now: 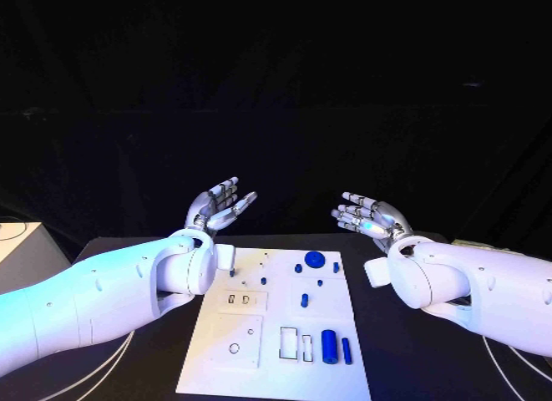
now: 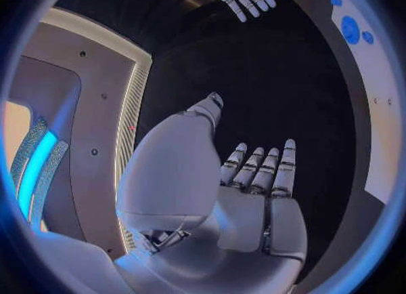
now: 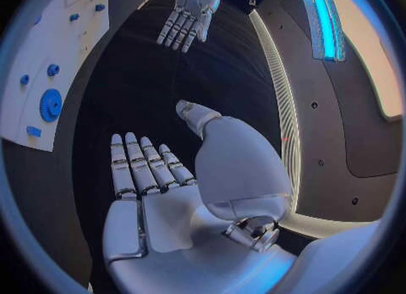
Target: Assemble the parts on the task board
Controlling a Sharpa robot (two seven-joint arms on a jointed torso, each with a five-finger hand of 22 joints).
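Left hand (image 1: 219, 205) and right hand (image 1: 370, 217) are raised beyond the task board (image 1: 273, 368), palms inward, fingers spread, grasping nothing. No legible markings on the board.

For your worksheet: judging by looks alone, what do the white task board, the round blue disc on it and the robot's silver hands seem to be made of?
White flat task board: probably matte plastic or painted plate; even, dull surface with cut-out slots.
Round blue disc: likely moulded plastic; uniform saturated colour, no metallic glint.
Silver left hand and right hand: look like metal or metallised plastic; segmented and glossy, catching light.
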